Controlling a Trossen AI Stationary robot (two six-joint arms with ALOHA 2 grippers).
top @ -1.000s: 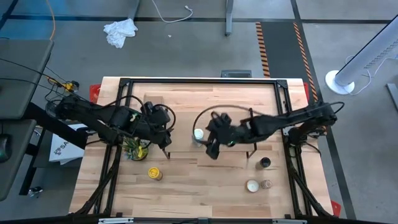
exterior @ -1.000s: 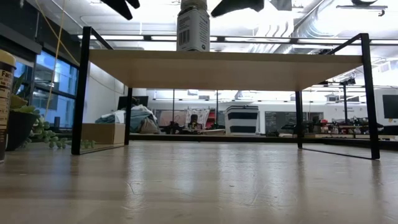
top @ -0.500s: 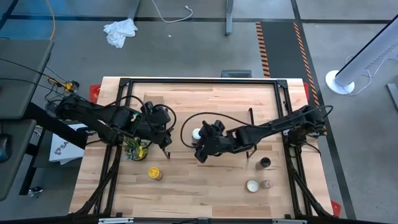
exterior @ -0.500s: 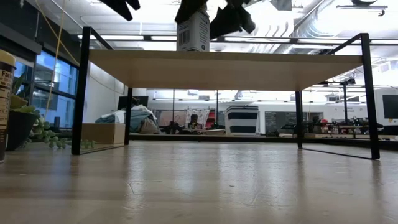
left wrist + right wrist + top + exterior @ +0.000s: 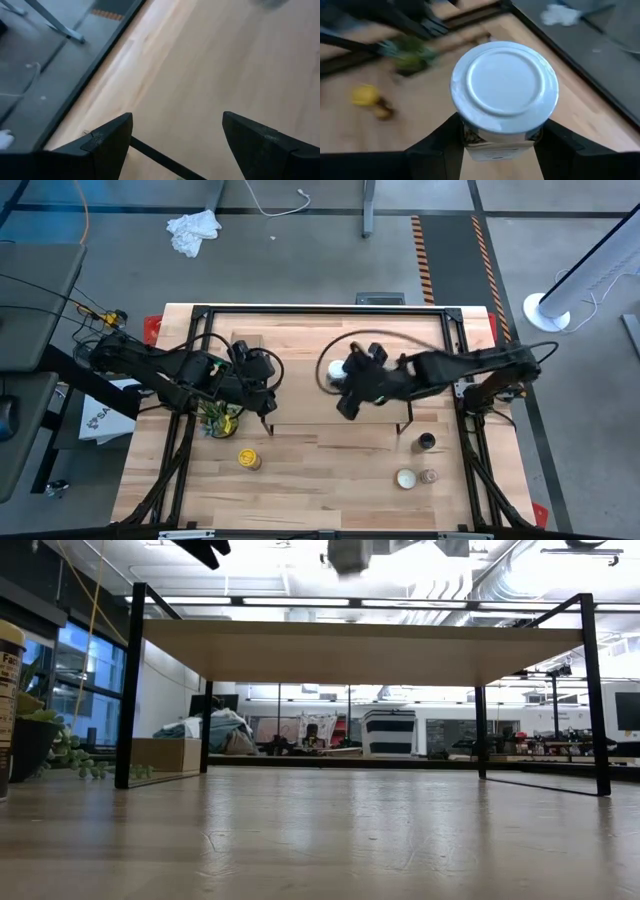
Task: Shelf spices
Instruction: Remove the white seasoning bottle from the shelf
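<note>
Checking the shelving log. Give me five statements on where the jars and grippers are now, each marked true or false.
1. The right gripper grips the white-capped jar. True.
2. The mustard-yellow jar stands on the shelf. False: it is on the table, in front of the shelf.
3. The left gripper is open and empty. True.
4. The dark black-capped jar is in the left gripper. False: it stands on the table on the right side.
5. The potted plant sits near the left arm. True.
</note>
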